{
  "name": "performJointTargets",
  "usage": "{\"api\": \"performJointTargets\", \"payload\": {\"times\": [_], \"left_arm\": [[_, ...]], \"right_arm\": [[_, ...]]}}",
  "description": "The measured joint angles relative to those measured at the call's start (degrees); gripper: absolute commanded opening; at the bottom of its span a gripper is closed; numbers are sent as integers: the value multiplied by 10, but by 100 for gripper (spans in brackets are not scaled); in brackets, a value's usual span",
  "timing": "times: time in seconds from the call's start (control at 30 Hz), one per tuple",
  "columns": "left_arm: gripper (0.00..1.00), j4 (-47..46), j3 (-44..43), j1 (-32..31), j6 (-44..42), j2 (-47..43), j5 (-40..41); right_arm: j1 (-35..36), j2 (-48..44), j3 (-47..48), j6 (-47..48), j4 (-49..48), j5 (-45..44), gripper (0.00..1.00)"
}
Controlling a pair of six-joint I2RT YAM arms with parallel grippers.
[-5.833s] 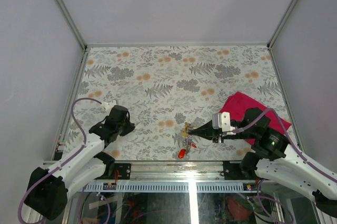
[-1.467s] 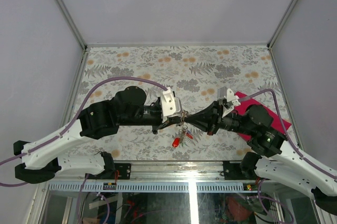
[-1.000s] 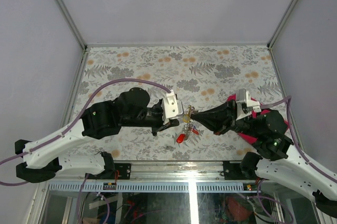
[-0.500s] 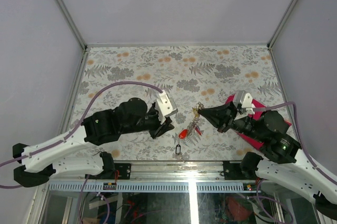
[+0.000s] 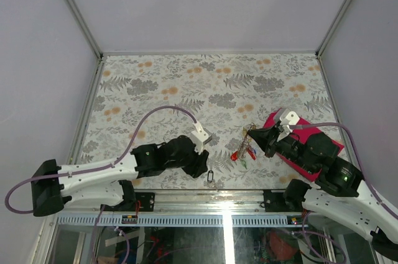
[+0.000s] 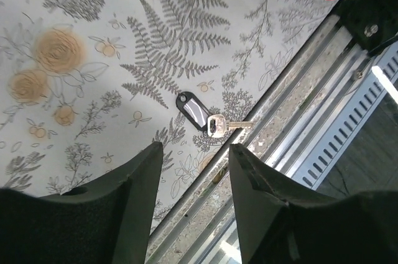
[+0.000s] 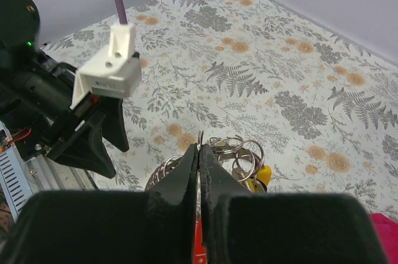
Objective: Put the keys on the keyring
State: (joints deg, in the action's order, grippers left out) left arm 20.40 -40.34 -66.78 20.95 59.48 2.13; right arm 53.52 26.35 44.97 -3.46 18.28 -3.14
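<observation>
Keyring (image 7: 231,146) is held by the right gripper (image 7: 199,150), with the jaws pressed together on a thin wire loop of the ring cluster. Several linked silvery rings show just beyond the fingertips in the right wrist view. A yellow key head (image 7: 258,178) hangs beside the rings, and a red key head (image 7: 198,246) shows in the slit between the fingers. In the top view the keys (image 5: 239,153) trail from the keyring (image 5: 250,132) toward the near edge, left of the right gripper (image 5: 257,136). Whether they touch the floral table cover (image 5: 186,90) cannot be told. A magenta cloth (image 5: 329,146) lies under the right arm.

One black-headed key (image 6: 194,110) lies flat on the table cover, apart from the bunch, with its silvery blade pointing at the metal rail (image 6: 323,90) at the table's near edge. The blade tip lies just beside the rail.

Left gripper (image 6: 194,152) hangs over this key with the jaws about half open and nothing between them. In the top view the left gripper (image 5: 200,166) is just left of the black-headed key (image 5: 210,177). Its white camera mount (image 7: 109,68) shows in the right wrist view.
</observation>
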Motion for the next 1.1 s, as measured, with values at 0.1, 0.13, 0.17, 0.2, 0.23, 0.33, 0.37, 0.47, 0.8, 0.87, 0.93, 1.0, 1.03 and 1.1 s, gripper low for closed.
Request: {"api": "performJointTargets", "payload": {"times": [0.1,0.13,0.17,0.2,0.23,0.33,0.37,0.47,0.8,0.87,0.93,1.0,1.03,1.1], "left_arm": [[49,-16,16,0,-7,29,-19],[49,-20,17,0,-16,40,-24],[49,-23,17,0,-22,48,-29],[49,-30,17,0,-33,58,-35],[49,-36,17,0,-42,65,-40],[49,-54,17,-1,-74,94,-58],[50,-57,17,-3,-83,104,-65],[49,-65,17,-8,-109,124,-76],[46,-83,17,-27,-160,170,-93],[44,-83,16,-33,-165,188,-92],[44,-82,13,-38,-170,205,-91],[44,-80,7,-42,-174,220,-90],[44,-80,4,-45,-175,226,-88],[42,-80,-2,-49,-179,233,-85]], "right_arm": [[0,-4,0,0,11,-5,0],[0,-5,0,0,13,-5,0],[0,-6,0,1,17,-5,0],[0,-7,0,1,21,-5,0],[0,-8,0,1,23,-5,0],[0,-9,0,1,29,-5,0],[0,-9,0,1,31,-6,0],[0,-11,1,1,33,-8,0],[0,-27,17,1,42,-23,0],[0,-28,20,1,43,-24,0],[0,-28,22,1,43,-24,0],[0,-28,23,1,47,-24,0],[0,-28,24,1,50,-24,0],[0,-29,26,1,53,-24,0]]}}
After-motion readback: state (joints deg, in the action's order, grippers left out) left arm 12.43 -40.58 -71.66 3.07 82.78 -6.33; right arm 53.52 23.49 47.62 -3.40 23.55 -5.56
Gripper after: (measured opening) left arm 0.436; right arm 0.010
